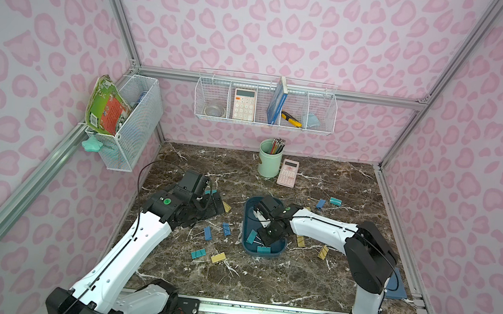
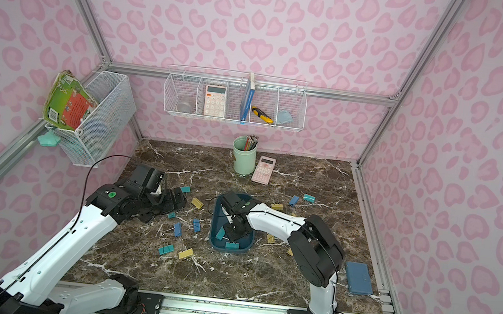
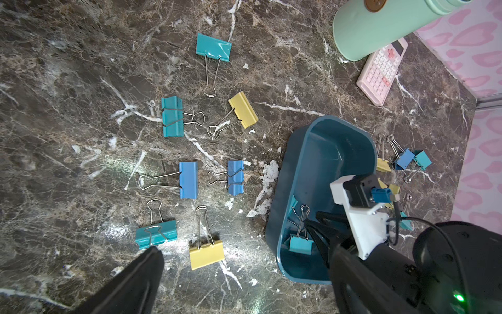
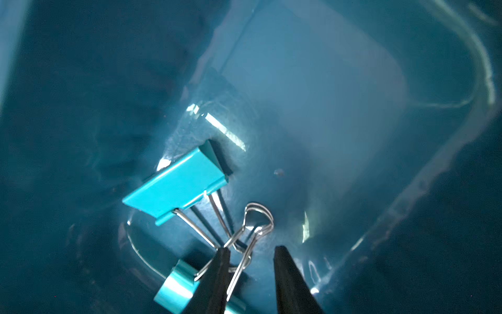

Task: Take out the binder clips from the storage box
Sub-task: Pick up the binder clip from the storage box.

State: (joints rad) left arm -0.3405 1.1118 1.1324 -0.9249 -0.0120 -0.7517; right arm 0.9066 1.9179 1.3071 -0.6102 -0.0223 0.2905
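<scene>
The dark teal storage box (image 1: 248,226) (image 2: 215,225) sits mid-table. Two teal binder clips (image 1: 264,249) (image 2: 231,245) lie in its near end. My right gripper (image 1: 259,237) (image 4: 252,248) reaches down into the box. Its jaws stand a little apart around the crossed silver wire handles of both teal clips (image 4: 176,187) (image 4: 173,288), one handle against a finger (image 4: 217,271). Several more binder clips (image 1: 207,233) (image 3: 188,179) in blue, teal and yellow lie scattered on the marble either side of the box. My left gripper (image 1: 215,205) (image 3: 247,252) hovers wide open over the left-hand clips, holding nothing.
A mint-green pencil cup (image 1: 269,163) and a pink calculator (image 1: 288,172) stand at the back. A blue case (image 2: 359,278) lies at the front right edge. White wire baskets (image 1: 264,104) (image 1: 130,123) hang on the back and left walls.
</scene>
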